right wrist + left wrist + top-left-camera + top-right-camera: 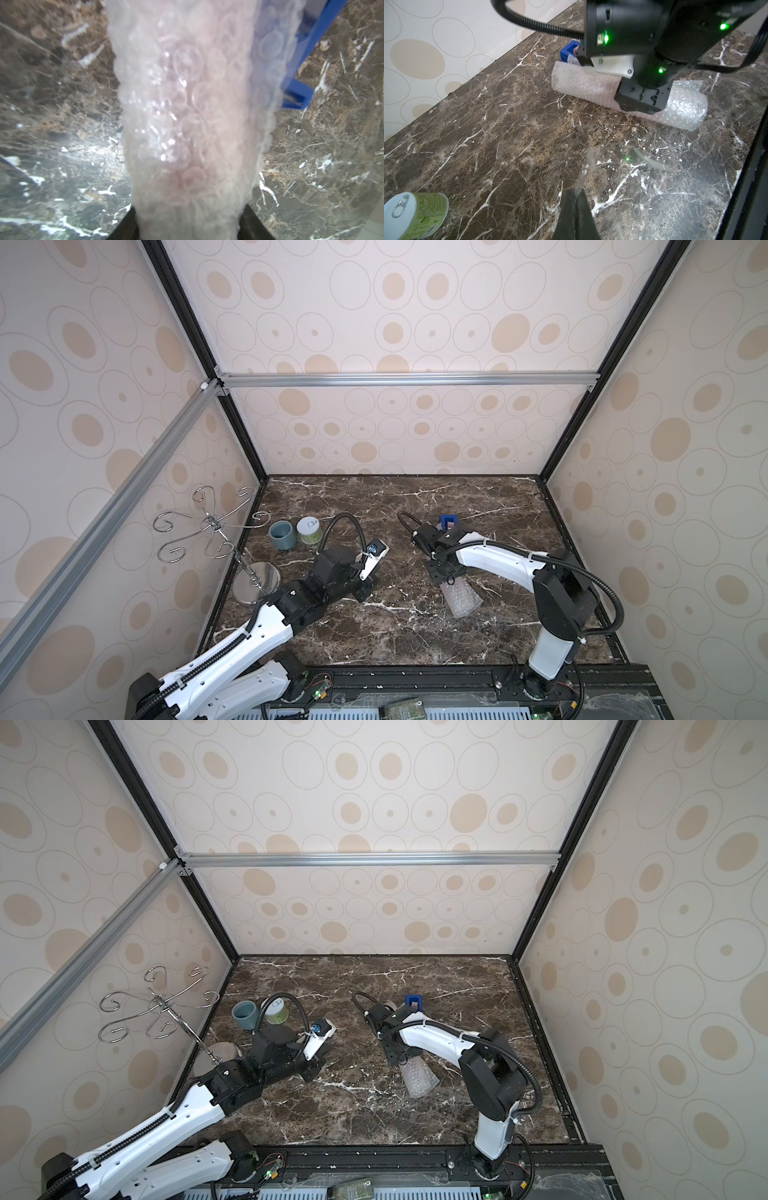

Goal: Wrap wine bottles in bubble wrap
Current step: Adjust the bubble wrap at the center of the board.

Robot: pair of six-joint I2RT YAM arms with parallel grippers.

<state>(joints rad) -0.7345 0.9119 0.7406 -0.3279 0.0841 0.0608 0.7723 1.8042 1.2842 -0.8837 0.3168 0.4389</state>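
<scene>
One bundle: whitish bubble-film wrap [581, 87] round pink-liquid glass bottle [187, 178]; soft, slippery, fragile inside.
Right gripper [187, 224]: I clasp the roll's middle.
Left gripper [576, 207]: pinched closed.

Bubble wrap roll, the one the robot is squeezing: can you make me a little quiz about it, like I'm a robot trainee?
1. True or false: the right pincer is closed around the whitish bubble wrap roll.
2. Pick one: what sits by one end of the roll? A) a blue plastic tape dispenser B) a red toy car C) a yellow banana
3. Fill the gap: the roll is ____ on the brown marble table, not standing upright.

Key: 1 true; 2 A; 3 lying
</scene>
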